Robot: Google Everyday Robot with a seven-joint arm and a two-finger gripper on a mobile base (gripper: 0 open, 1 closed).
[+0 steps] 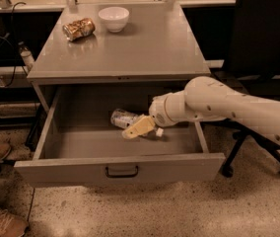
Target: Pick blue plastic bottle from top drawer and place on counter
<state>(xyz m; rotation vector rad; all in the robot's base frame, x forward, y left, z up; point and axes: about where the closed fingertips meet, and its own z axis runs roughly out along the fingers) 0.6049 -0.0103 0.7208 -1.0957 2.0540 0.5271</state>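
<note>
The blue plastic bottle [125, 118] lies on its side in the open top drawer [120, 168], near the middle, its white cap [158, 132] pointing right. My gripper [136, 128] reaches into the drawer from the right on a white arm and sits over the bottle's right half, its pale fingers covering part of it. The grey counter [145, 46] above the drawer holds other items. The drawer's dark curved handle [122, 172] shows on the front panel.
A shiny brown-gold snack can [79, 28] and a white bowl [114, 18] stand at the counter's back left. A black office chair [263, 48] stands to the right. A person's shoe [2, 224] and leg are at the left edge.
</note>
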